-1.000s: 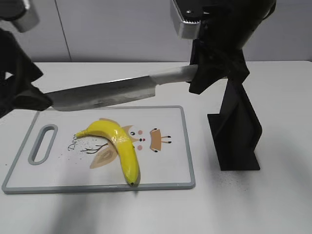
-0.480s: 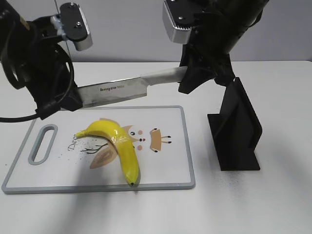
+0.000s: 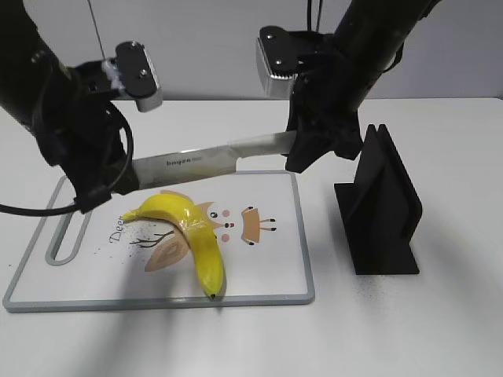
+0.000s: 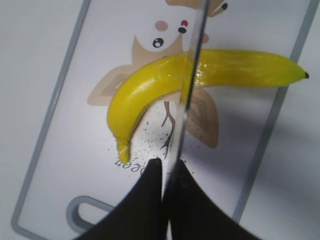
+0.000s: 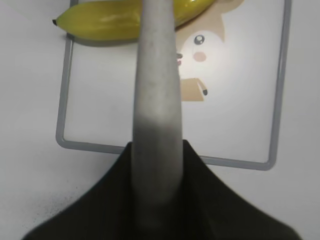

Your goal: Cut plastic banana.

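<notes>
Both matte black robot arms carry silver-grey rectangular camera housings with dark screw holes. The left black angular gripper (image 3: 98,184) trails a thin black cable; the right black angular gripper (image 3: 302,149) has faceted plastic fingers.

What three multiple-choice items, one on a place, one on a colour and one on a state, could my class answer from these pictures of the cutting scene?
1. Where does the plastic banana lie?
A. on the cutting board
B. on the bare table
C. in the black stand

2. What colour is the knife handle?
A. red
B. pale grey
C. green

3. How is the knife held?
A. lying flat on the board
B. slotted in the stand
C. gripped at both ends above the banana

Answers: 1 A, the banana rests on the printed white board. 2 B, the right wrist view shows a pale grey handle in the right hand. 3 C, the left hand clamps the blade's tip end and the right hand the handle, with the blade in the air over the banana.
</notes>
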You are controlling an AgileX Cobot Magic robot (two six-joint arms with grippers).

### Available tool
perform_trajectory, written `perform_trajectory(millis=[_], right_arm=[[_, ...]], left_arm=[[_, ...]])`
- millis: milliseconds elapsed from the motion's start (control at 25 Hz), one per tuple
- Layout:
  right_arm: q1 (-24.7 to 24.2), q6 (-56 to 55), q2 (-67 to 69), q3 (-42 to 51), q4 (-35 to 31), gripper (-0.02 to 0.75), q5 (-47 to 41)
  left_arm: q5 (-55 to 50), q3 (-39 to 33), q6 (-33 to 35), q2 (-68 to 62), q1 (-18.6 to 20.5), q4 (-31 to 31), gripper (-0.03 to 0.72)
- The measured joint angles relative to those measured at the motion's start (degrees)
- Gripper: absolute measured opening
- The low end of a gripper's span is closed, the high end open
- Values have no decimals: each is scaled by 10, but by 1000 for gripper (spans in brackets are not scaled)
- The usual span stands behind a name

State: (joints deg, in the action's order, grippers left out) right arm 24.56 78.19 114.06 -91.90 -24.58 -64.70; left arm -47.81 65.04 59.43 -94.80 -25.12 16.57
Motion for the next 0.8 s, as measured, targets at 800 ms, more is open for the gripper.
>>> perform_trajectory(millis=[800], right_arm=[[2,-39,132,-6,47,193,63]], left_arm=[[157,-67,7,-117,1,32,20]])
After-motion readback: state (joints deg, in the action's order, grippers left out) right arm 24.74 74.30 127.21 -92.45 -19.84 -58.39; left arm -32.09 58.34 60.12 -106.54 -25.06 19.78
